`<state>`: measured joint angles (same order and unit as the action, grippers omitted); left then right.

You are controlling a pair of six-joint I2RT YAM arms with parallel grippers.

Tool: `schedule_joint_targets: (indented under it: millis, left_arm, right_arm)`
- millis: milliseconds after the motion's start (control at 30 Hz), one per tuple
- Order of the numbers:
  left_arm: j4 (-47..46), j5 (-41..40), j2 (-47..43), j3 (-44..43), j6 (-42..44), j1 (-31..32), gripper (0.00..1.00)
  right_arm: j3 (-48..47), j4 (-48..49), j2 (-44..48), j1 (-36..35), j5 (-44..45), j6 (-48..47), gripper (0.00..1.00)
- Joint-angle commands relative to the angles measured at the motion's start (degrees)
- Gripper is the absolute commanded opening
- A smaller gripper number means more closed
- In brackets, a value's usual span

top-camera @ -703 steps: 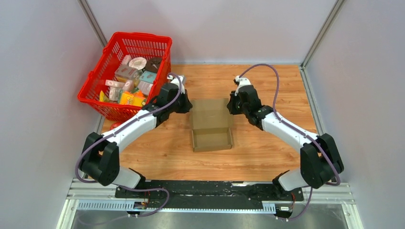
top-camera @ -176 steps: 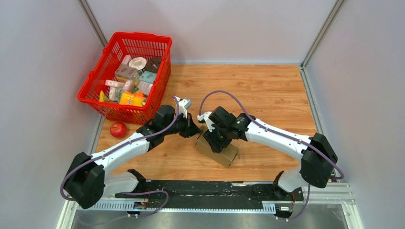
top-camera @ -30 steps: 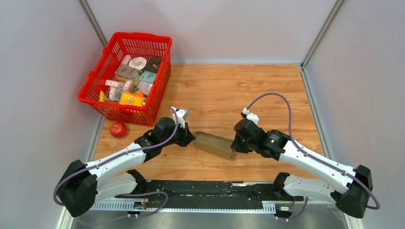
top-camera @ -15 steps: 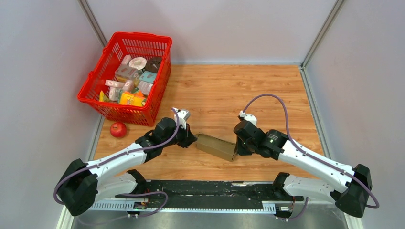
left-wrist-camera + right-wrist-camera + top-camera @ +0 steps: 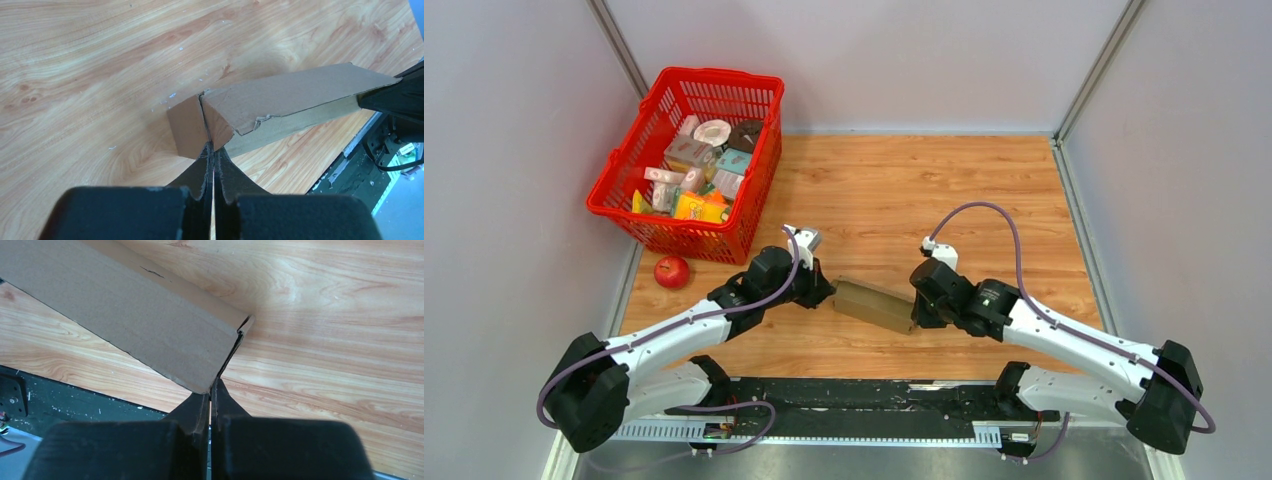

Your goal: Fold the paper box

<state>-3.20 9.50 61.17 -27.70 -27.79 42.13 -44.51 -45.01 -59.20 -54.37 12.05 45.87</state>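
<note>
The paper box (image 5: 874, 305) is a closed brown cardboard box lying slanted on the wooden table, between my two grippers. My left gripper (image 5: 827, 293) is shut, its tips touching the box's left end. In the left wrist view the gripper (image 5: 212, 146) meets the seam of the end flaps of the box (image 5: 280, 100). My right gripper (image 5: 913, 316) is shut, its tips against the box's right end. In the right wrist view the gripper (image 5: 211, 385) sits at the lower corner of the box (image 5: 125, 305). Nothing shows between either pair of jaws.
A red basket (image 5: 622, 165) full of small printed packages stands at the back left. A red apple (image 5: 672, 271) lies in front of it, left of my left arm. A black rail (image 5: 854, 395) runs along the table's near edge. Grey walls close in both sides.
My right gripper has moved much nearer. The box, open before, is now closed and slanted, and my left gripper has moved nearer and lower.
</note>
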Motion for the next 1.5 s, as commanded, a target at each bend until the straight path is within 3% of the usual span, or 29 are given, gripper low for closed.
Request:
schedule_joint_targets:
  millis: [0,133,200,267,333,367,467,567,633,700,833,933,1067,1467]
  left_arm:
    - [3.5,-1.1,0.0,1.4,-0.4,0.2,0.0]
    - [3.5,-3.3,-1.6,2.5,-1.1,0.3,0.0]
    - [3.4,-4.7,-2.1,3.1,-1.5,0.3,0.0]
    - [3.5,-5.4,-2.8,3.9,-2.1,0.3,0.0]
    - [3.5,-6.2,-3.4,4.1,-2.6,0.4,0.0]
    - [3.4,-6.4,-3.5,4.2,-2.7,0.4,0.0]
    - [3.5,-6.6,-4.0,4.1,-3.1,0.7,0.0]
    - [3.6,-7.3,-4.6,3.7,-3.1,1.1,0.0]
    - [4.1,-7.8,-4.6,3.6,-3.1,1.3,0.0]
    - [4.3,-8.4,-4.8,3.5,-3.2,1.5,0.0]
    - [5.1,-9.3,-5.4,3.3,-3.6,2.2,0.0]
    - [5.7,-11.0,-5.9,2.9,-3.6,3.0,0.0]
    - [6.6,-12.2,-5.9,2.2,-3.3,3.7,0.0]
    - [7.2,-13.7,-4.5,0.7,-2.8,5.0,0.0]
  right_arm:
    - [3.6,8.5,-0.1,-3.1,3.3,1.6,0.0]
    - [5.8,12.0,1.5,-3.6,5.0,-1.0,0.0]
    - [4.4,10.3,2.7,-3.6,4.6,-3.0,0.11]
    - [3.4,8.5,4.0,-3.5,3.3,-2.8,0.32]
    - [1.6,5.5,6.5,-3.5,0.4,-0.6,0.44]
    - [1.1,4.3,7.2,-3.3,-0.4,1.1,0.63]
    - [1.7,1.9,11.6,-0.8,-3.4,10.2,0.88]
    - [4.9,4.7,17.2,3.8,-6.1,17.7,0.96]
    - [6.8,8.8,20.2,8.7,-8.7,20.9,0.95]
    - [8.9,12.6,21.0,12.4,-11.2,25.5,0.87]
    - [10.9,19.1,17.6,20.8,-23.9,29.4,0.78]
    - [11.7,22.2,14.8,23.2,-27.8,30.2,0.7]
    - [12.1,23.5,13.7,24.2,-29.3,30.1,0.54]
    - [13.4,21.0,12.3,24.2,-31.9,25.0,0.43]
